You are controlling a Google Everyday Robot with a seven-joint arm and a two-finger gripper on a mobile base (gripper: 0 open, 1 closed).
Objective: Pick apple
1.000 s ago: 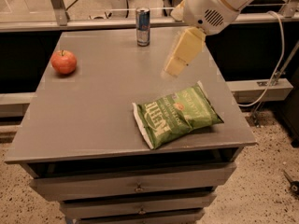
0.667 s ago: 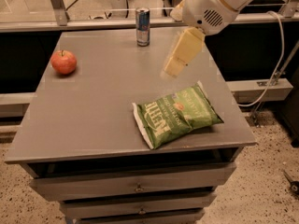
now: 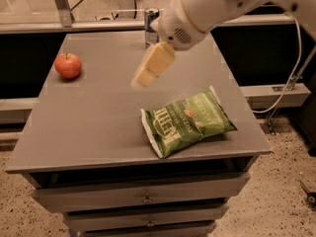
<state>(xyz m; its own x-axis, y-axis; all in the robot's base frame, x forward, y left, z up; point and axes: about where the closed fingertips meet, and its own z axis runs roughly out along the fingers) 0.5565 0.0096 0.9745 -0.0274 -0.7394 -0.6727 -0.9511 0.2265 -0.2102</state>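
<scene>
The apple [image 3: 67, 65] is small, round and red-orange with a short dark stem. It sits on the grey table top [image 3: 98, 127] near the far left edge. My gripper [image 3: 147, 69] is cream-coloured and hangs from the white arm [image 3: 207, 9] above the middle of the table. It is to the right of the apple, well apart from it, and holds nothing that I can see.
A green chip bag [image 3: 187, 123] lies flat near the front right of the table. A blue and silver drink can [image 3: 151, 27] stands at the back edge, partly behind the arm. Drawers [image 3: 143, 197] sit below the table top. A white cable [image 3: 296, 73] hangs at the right.
The arm and gripper have moved left and slightly down, from above the table's right side toward its middle, closer to the apple. The apple, bag and can have not moved.
</scene>
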